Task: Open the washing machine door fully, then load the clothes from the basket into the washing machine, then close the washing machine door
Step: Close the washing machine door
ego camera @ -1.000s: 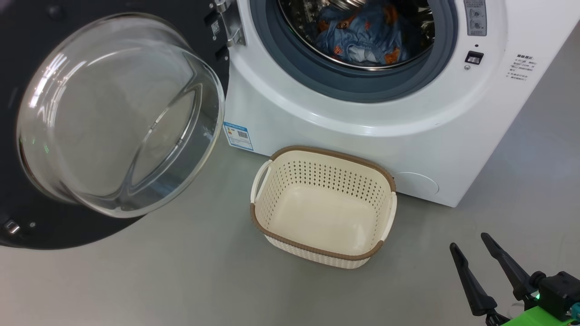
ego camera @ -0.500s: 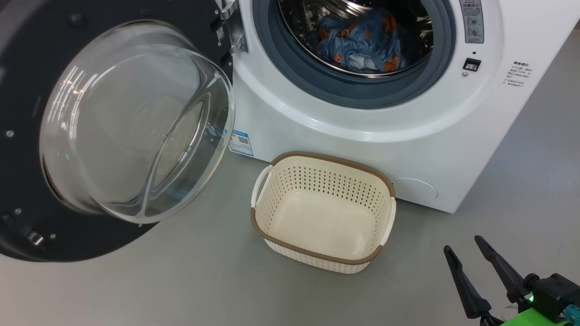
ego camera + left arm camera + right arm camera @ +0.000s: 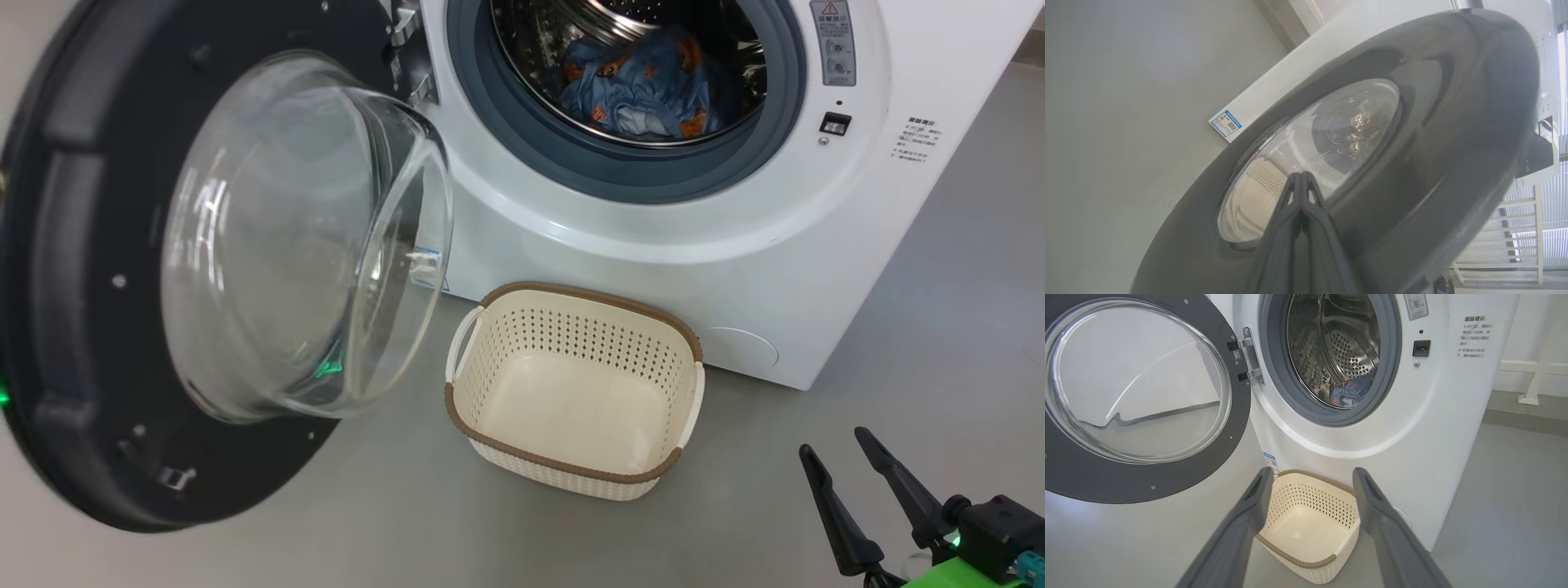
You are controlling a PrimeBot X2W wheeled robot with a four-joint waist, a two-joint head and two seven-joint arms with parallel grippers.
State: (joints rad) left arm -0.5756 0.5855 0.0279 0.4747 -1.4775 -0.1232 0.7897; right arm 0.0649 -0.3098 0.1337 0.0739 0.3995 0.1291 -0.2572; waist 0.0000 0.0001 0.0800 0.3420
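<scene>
The white washing machine (image 3: 653, 245) stands with its round black-rimmed door (image 3: 90, 327) swung partly out to the left, glass bowl (image 3: 302, 245) facing the drum. Light-blue clothes (image 3: 645, 90) with orange figures lie in the steel drum, also seen as clothes (image 3: 1349, 394) in the right wrist view. The cream basket (image 3: 588, 291) sits empty on the floor in front of the machine. My left gripper (image 3: 1300, 175) is shut, its tips against the door's outer face (image 3: 1433, 122). Low at the right, my right gripper (image 3: 833, 441) is open and holds nothing; from its wrist, the gripper (image 3: 1312, 473) frames the basket (image 3: 1306, 563).
Grey floor (image 3: 367, 506) runs in front of and to the right of the machine. A blue label sticker (image 3: 1225, 123) marks the machine's lower left front. A white railing (image 3: 1531, 371) stands behind the machine at the right.
The door has swung in toward the machine's opening, its glass bowl turning toward the drum. The head camera has shifted a little. My right gripper stays open in place.
</scene>
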